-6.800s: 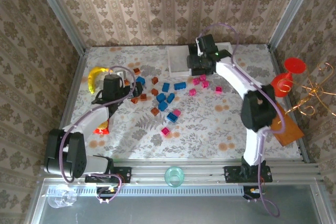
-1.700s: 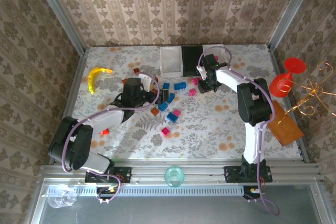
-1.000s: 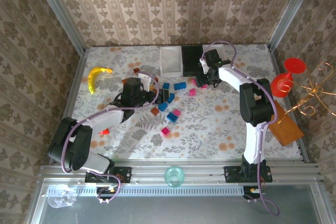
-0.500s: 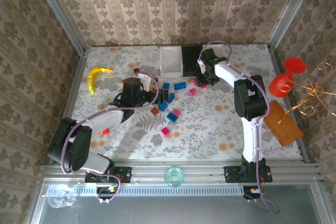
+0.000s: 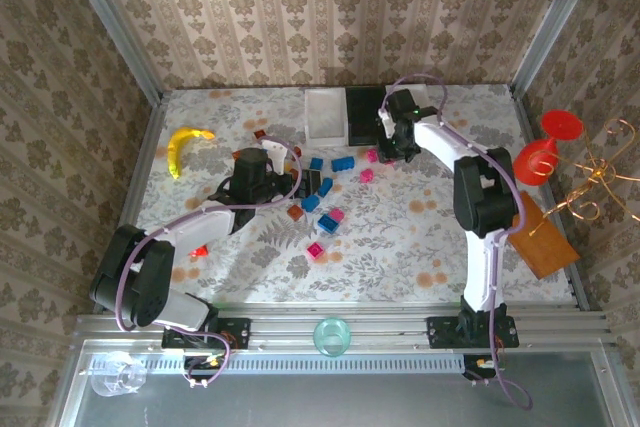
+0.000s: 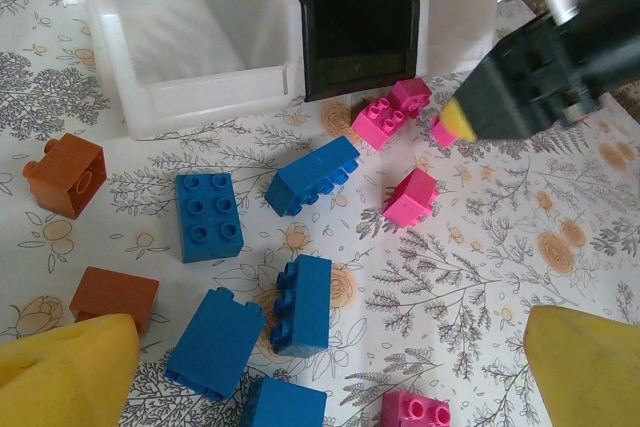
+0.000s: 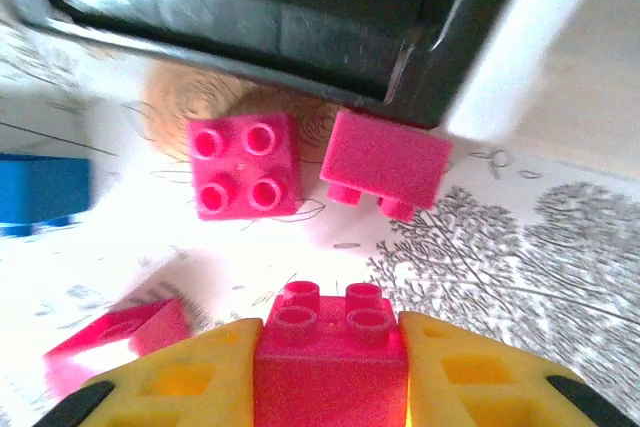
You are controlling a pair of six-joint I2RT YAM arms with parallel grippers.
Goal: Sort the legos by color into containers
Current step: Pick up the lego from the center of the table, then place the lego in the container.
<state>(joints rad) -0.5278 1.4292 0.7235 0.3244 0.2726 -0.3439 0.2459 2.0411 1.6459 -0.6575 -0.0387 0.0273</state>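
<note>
right now the right jaws are clamped on a pink lego [image 7: 330,372], squeezed between the two yellow pads [image 7: 160,382] at the bottom centre of the right wrist view. it is a square four-stud brick, so i can't name a long axis. its studs point up the frame, toward the black tray [image 7: 250,17] along the top edge. on the table [image 7: 560,277] just ahead lie a second pink lego [image 7: 245,179], studs toward the camera at centre left, and a third pink lego [image 7: 385,162] tipped on its side beside it, studs pointing down the frame, close to the tray's corner.

in the left wrist view the left jaws stand wide open and hold nothing. there is one yellow pad [image 6: 65,372] in each lower corner, above the loose blue legos [image 6: 215,342]. the longest blue lego [image 6: 315,175] lies on its side mid-frame, its long axis running lower left to upper right. a studs-up blue lego [image 6: 208,215] has its long axis nearly top to bottom. two reddish-brown legos [image 6: 65,175] sit at the left edge. the white tray [image 6: 200,97] stands right beside the black one at the top.

a second ago the right jaws were still parted over the pink cluster, and they have since closed. the left arm has not shifted in that time. further back it hung by the banana [image 5: 183,147] at the left of the top view, with the right arm over the trays.
</note>
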